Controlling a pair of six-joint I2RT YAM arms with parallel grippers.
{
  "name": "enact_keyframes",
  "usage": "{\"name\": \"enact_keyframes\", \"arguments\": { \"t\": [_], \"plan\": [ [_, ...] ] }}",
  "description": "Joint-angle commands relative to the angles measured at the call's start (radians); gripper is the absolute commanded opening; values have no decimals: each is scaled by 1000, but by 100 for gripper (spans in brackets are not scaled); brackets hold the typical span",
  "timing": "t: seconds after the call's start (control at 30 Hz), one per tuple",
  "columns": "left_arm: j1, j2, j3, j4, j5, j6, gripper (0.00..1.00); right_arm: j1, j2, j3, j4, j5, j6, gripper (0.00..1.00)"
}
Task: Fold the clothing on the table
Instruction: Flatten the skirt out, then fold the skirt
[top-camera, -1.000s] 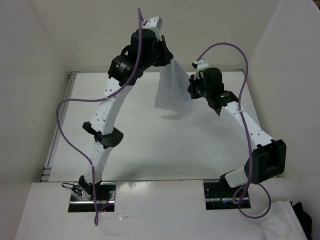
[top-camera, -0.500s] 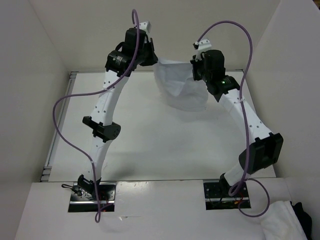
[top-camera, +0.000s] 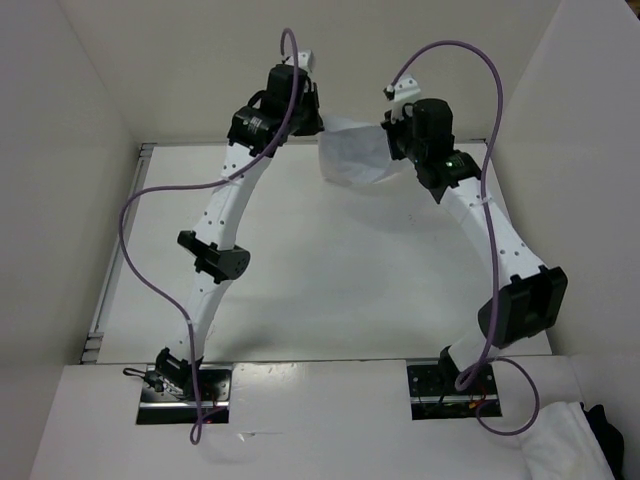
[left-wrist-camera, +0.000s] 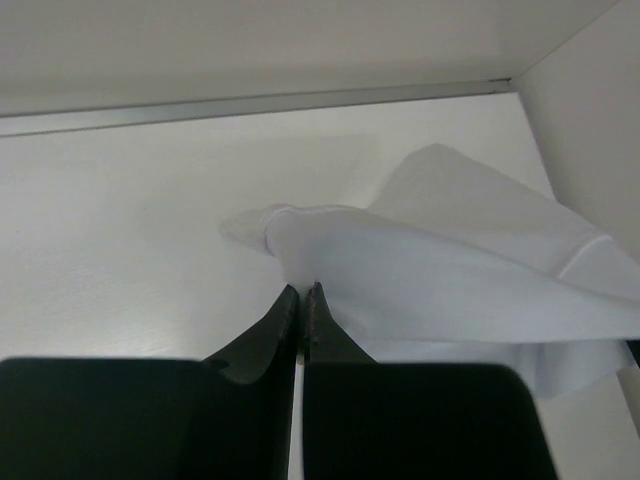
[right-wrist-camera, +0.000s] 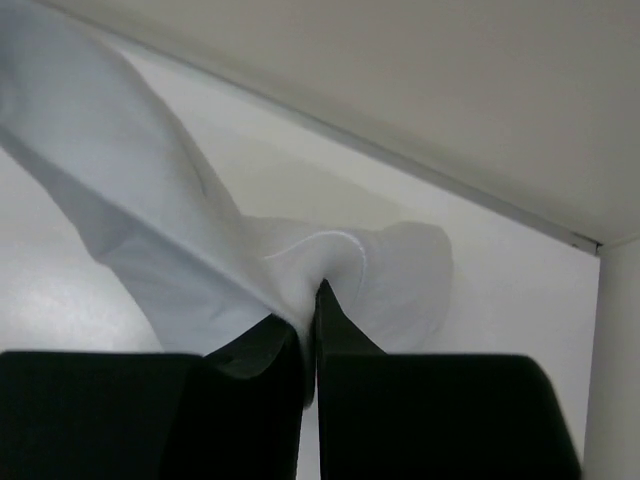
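Note:
The clothing (top-camera: 355, 155) is a thin white fabric, stretched in the air between both grippers above the far part of the table (top-camera: 330, 290). My left gripper (top-camera: 322, 124) is shut on one corner of it; in the left wrist view the fabric (left-wrist-camera: 450, 260) spreads rightward from the fingertips (left-wrist-camera: 303, 293). At the other end my right gripper (top-camera: 388, 140) is shut on it, and the right wrist view shows the fabric (right-wrist-camera: 150, 220) bunched around the pinched jaws (right-wrist-camera: 310, 300) and trailing up to the left.
White wall panels (top-camera: 90, 150) enclose the table on the left, back and right. A wrinkly white fabric mound (top-camera: 565, 445) lies off the table at the bottom right. Purple cables (top-camera: 135, 250) loop from both arms.
The right gripper has risen and drawn toward the back wall with the clothing. The cloth, hanging low from the left gripper a second ago, is now held by both and pulled up shorter.

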Motion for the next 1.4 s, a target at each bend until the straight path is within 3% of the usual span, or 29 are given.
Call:
{"name": "enact_keyframes", "arguments": {
  "t": [0.0, 0.13, 0.2, 0.23, 0.27, 0.3, 0.33, 0.37, 0.4, 0.47, 0.63, 0.7, 0.77, 0.9, 1.1, 1.23, 1.37],
  "plan": [
    [-53, -39, 30, -103, -140, -5, 0, 19, -128, -139, 22, -81, -61, 9],
    [-125, -19, 10, -296, -282, -76, 9, 31, -257, -323, -77, -158, -121, 27],
    [-163, -109, -222, -283, -312, -164, 21, 40, -317, -437, -139, -167, -133, 74],
    [-194, -205, -441, -258, -329, -188, 25, 40, -393, -502, -150, -169, -133, 85],
    [-206, -262, -560, -220, -329, -203, 49, 40, -441, -532, -150, -152, -120, 95],
    [-217, -408, -684, -100, -329, -232, 94, 40, -492, -553, -137, -140, -104, 99],
    [-226, -495, -817, -10, -287, -222, 100, 40, -541, -570, -137, -129, -92, 99],
    [-226, -581, -1074, 85, -246, -211, 100, -8, -587, -551, -168, -171, -80, 99],
    [-212, -743, -1184, 256, -215, -211, 100, -41, -587, -531, -224, -214, -64, 99],
    [-176, -845, -1358, 354, -142, -211, 100, -81, -607, -515, -242, -271, -54, 99],
    [-175, -847, -1375, 210, -156, -88, 100, -105, -584, -564, -281, -375, -1, 99],
    [-175, -867, -1494, 201, -179, -61, 100, -105, -535, -584, -282, -400, 72, 99],
    [-166, -911, -1605, 288, -178, -33, 100, -105, -494, -595, -294, -427, 126, 99],
    [-126, -977, -1814, 473, -25, 14, 100, -136, -387, -543, -357, -521, 153, 99],
    [-18, -933, -1900, 561, 257, 79, 100, -256, -383, -627, -334, -698, 227, 99],
    [48, -881, -1900, 575, 454, 99, 100, -265, -428, -666, -268, -669, 284, 99],
    [101, -788, -1891, 589, 516, 111, 100, -265, -336, -656, -245, -505, 328, 99]
  ]
}}
